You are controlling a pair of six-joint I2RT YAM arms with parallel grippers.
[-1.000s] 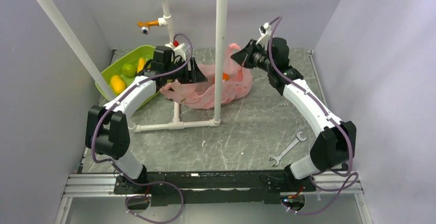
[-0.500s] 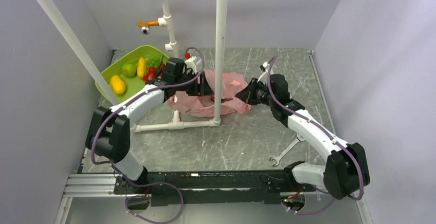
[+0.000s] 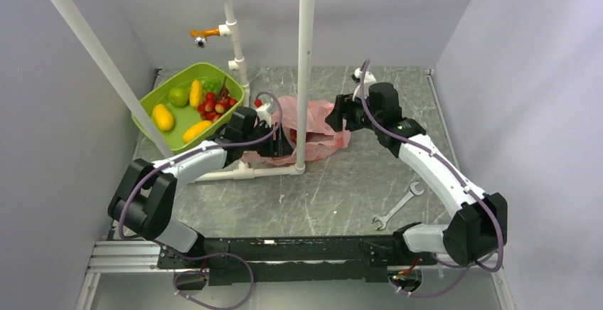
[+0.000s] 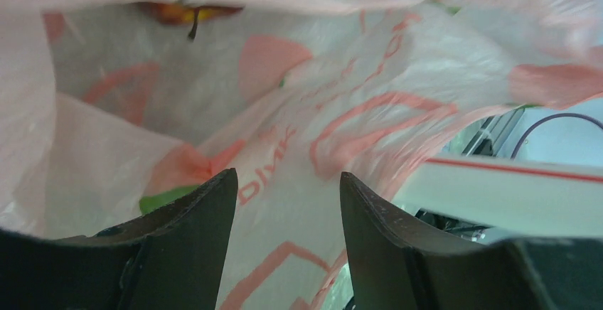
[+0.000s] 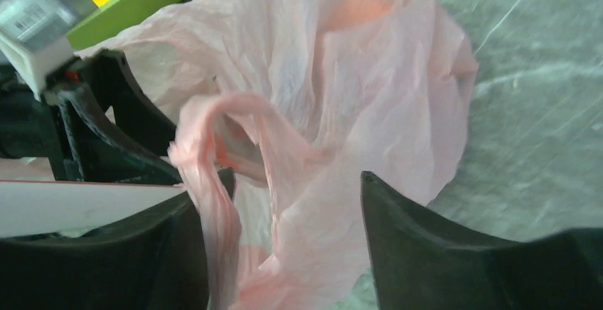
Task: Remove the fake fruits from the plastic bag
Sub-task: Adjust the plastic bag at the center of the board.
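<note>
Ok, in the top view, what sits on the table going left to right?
green tub → pink bag → wrench

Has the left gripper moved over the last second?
Yes. The left gripper came toward the near edge, away from the green basin.

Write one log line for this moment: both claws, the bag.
left claw: open, at bag | right claw: open, bag handle in its gap | fruit: one showing under bag fold
</note>
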